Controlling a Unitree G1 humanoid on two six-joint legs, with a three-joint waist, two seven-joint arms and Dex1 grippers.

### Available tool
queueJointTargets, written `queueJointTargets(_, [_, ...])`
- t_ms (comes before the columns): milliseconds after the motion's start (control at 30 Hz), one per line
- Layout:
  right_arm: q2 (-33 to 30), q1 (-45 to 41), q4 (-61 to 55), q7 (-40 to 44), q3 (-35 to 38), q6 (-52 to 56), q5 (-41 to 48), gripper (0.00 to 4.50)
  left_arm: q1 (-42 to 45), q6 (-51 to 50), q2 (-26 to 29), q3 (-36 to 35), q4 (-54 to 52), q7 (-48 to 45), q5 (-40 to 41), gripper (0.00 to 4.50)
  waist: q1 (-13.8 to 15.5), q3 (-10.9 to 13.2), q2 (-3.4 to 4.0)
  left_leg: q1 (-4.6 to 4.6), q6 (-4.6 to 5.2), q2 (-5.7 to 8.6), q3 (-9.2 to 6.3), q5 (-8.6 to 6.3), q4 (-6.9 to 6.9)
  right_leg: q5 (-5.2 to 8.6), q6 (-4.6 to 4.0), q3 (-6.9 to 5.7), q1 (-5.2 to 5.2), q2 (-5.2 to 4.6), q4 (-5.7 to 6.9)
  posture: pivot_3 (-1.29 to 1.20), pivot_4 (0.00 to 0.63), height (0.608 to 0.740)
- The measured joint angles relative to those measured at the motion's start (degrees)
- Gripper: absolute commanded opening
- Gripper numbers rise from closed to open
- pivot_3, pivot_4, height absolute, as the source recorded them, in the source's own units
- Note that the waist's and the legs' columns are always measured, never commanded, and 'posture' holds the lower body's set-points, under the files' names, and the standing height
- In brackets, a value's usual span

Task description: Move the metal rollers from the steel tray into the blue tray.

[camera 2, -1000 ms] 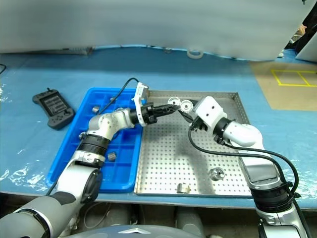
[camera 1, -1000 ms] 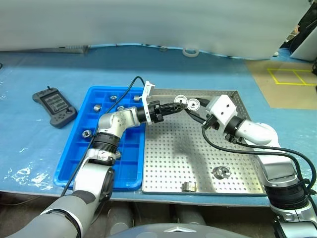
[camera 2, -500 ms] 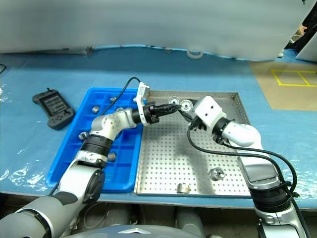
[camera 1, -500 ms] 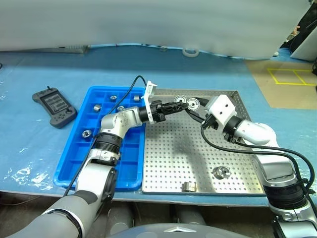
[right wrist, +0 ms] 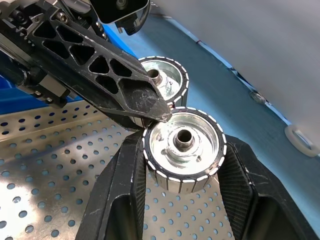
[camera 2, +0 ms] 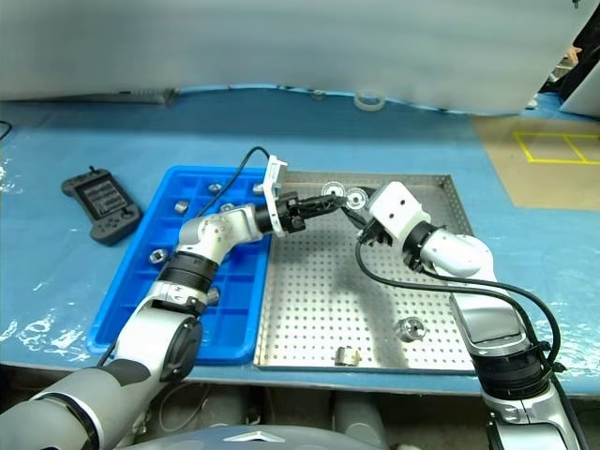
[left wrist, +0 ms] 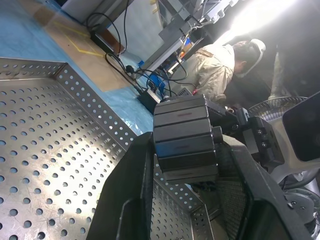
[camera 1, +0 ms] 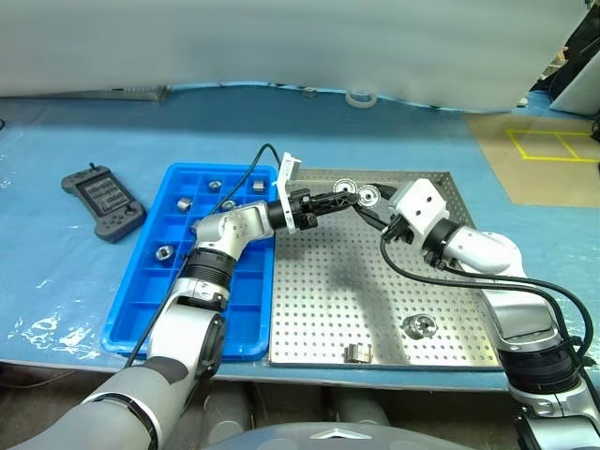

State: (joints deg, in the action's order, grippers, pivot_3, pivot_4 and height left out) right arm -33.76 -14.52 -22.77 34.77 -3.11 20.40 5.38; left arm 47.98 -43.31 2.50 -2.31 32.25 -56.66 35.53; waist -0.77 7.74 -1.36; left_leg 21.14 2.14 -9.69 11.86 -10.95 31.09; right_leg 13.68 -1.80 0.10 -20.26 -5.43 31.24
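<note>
Metal roller (right wrist: 183, 143) between right pincer (right wrist: 182, 170) fingers (gripped)

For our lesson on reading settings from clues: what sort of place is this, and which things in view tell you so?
Probably a factory or lab workbench for sorting parts. The clues: a perforated steel tray holding metal rollers, a blue tray divided into compartments, and yellow markings on the blue-covered bench.

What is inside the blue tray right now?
The blue tray holds several small metal rollers in separate compartments. The left arm crosses over it, so some compartments beneath are hidden.
</note>
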Motion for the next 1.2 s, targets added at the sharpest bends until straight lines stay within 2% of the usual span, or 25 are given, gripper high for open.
queueJointTargets(167, [-0.39,3.09,0.18,0.52,1.42,-0.12,2.05,1.63,-0.04,-0.57,-0.31,0.97,0.33,0.19,-0.12,1.35,0.19,0.0,-0.01,0.01,0.03,0.01,0.0,-0.02,-0.01,0.0,0.0,-0.01,0.01,-0.02,-0.04,-0.23,0.15,0.74])
queueJointTargets(367, [-0.48,6.43,1.65,1.55,4.92,0.08,9.04,1.63,-0.16,-3.09,-0.15,1.63,-2.95,3.44,1.61,1.35,0.51,0.01,-0.01,0.01,0.04,0.01,0.0,-0.03,-0.01,0.0,0.0,-0.03,0.01,-0.04,-0.04,-0.18,0.15,0.74])
queueJointTargets(400, [-0.98,8.38,3.19,1.34,6.14,0.43,9.04,1.63,-0.4,-2.69,1.48,-0.64,-4.42,4.49,2.62,1.35,0.63,0.01,-0.09,0.0,0.03,-0.03,-0.03,-0.02,-0.02,0.0,0.0,-0.08,0.02,-0.03,-0.04,-0.18,0.15,0.74])
queueJointTargets(500, [-3.71,16.28,13.86,-0.43,10.94,3.87,6.74,1.63,-1.4,-0.44,11.57,-11.44,-9.09,6.78,4.71,1.35,0.63,0.07,-0.01,0.0,-0.04,-0.05,-0.07,-0.02,-0.17,0.01,-0.01,-0.13,0.04,0.05,-0.27,-0.14,0.15,0.74])
queueJointTargets(533, [-3.69,17.26,15.57,-0.67,11.03,4.27,6.09,1.63,-1.84,-0.09,12.56,-13.19,-9.96,7.31,4.82,1.35,0.66,0.1,0.09,0.01,-0.03,-0.01,-0.07,-0.02,-0.21,0.01,-0.01,-0.13,0.06,0.03,-0.35,-0.14,0.15,0.74])
queueJointTargets(700, [-1.95,13.3,13.07,0.16,6.5,2.8,5.33,1.63,-4.93,-1.12,7.87,-10.47,-12.04,8.99,5.34,1.35,1.65,0.17,0.11,0.04,0.13,0.18,-0.06,-0.08,-0.05,-0.01,-0.03,-0.09,0.12,-0.2,-0.35,-0.11,0.15,0.74])
queueJointTargets(1033, [-1.87,9.59,13.84,1.09,4.2,-1.11,2.54,1.63,-5.86,-0.88,6.99,-9.75,-14.44,11.25,5.65,1.35,3.16,0.21,0.08,0.08,0.01,0.2,-0.04,0.0,-0.08,-0.02,-0.02,-0.12,0.09,-0.22,-0.34,-0.14,0.15,0.74])
queueJointTargets(1200, [-1.77,4.1,8.07,2.78,4.1,-4.28,2.8,1.63,-6.54,-5.87,5.98,-6.41,-15.56,7.67,8.21,1.35,2.83,0.22,0.1,0.06,-0.02,0.17,-0.03,0.02,-0.09,-0.02,-0.01,-0.1,0.03,-0.2,-0.24,-0.16,0.15,0.74])
